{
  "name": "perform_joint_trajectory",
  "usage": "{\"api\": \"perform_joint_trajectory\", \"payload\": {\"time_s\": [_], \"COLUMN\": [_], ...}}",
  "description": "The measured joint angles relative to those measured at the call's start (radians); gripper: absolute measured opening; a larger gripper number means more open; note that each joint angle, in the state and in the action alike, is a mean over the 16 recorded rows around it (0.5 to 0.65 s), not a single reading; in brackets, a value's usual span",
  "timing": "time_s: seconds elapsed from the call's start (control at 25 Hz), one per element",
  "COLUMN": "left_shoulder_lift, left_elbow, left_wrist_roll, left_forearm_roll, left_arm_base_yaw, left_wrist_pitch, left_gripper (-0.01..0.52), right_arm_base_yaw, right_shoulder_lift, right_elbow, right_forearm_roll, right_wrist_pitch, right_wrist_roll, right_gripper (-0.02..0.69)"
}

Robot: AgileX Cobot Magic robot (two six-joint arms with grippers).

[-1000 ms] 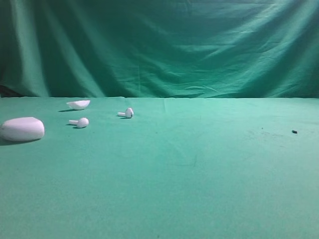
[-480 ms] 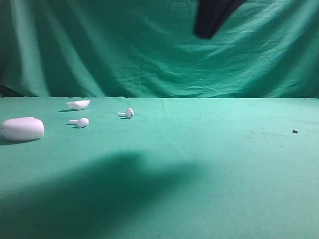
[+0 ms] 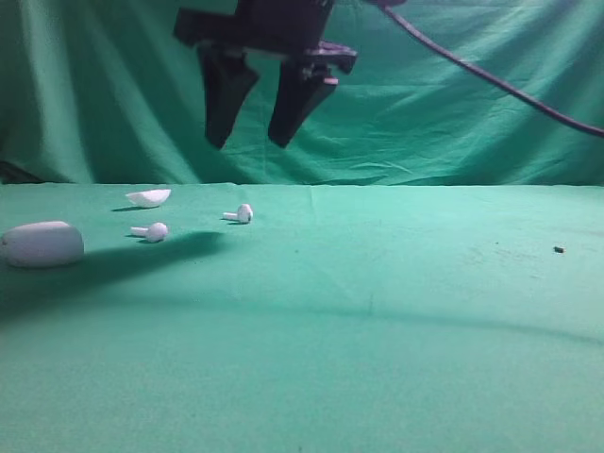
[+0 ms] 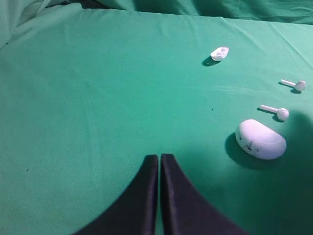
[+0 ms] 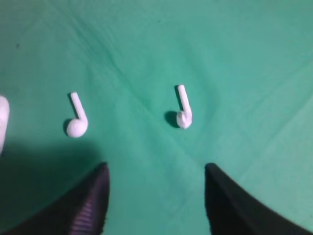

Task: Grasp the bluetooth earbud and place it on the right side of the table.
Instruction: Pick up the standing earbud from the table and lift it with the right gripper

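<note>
Two alike white bluetooth earbuds lie on the green table (image 3: 377, 311) at the left: one (image 3: 242, 214) (image 5: 183, 110) (image 4: 295, 85) nearer the middle, another (image 3: 152, 231) (image 5: 76, 118) (image 4: 277, 112) to its left. My right gripper (image 3: 250, 144) (image 5: 155, 167) hangs open high above the first earbud, nothing between its black fingers. In the left wrist view my left gripper (image 4: 159, 156) is shut and empty, low over bare cloth, left of the case.
A large white oval case (image 3: 41, 244) (image 4: 260, 139) sits at the far left. A white shallow shell (image 3: 149, 197) (image 4: 219, 53) lies behind the earbuds. A small dark speck (image 3: 559, 249) marks the cloth at the right. A cable (image 3: 491, 80) trails from the right arm.
The right arm has swung in from the upper right and come down over the earbuds, its jaws opening. Its shadow now falls across the left of the table.
</note>
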Motion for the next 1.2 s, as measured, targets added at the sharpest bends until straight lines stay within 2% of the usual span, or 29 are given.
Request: {"api": "perform_joint_trajectory", "payload": {"time_s": [0.24,0.68,0.84,1.2], "left_shoulder_lift": [0.000,0.000,0.000,0.000], "left_elbow": [0.000,0.000,0.000,0.000], "left_wrist_roll": [0.000,0.000,0.000,0.000], "left_forearm_roll": [0.000,0.000,0.000,0.000], "left_arm_base_yaw": [0.000,0.000,0.000,0.000], "left_wrist_pitch": [0.000,0.000,0.000,0.000], "left_gripper": [0.000,0.000,0.000,0.000], "right_arm_base_yaw": [0.006,0.006,0.006,0.006], "right_shoulder_lift": [0.157,0.286,0.298,0.307], "right_elbow": [-0.169,-0.277,-0.281,-0.298], "right_forearm_roll": [-0.027,-0.054,-0.055,-0.057], "right_wrist_pitch": [0.051,0.047,0.034,0.044], "right_wrist_roll": [0.036,0.073,0.082,0.102], "right_gripper": [0.474,0.485,0.428,0.199]}}
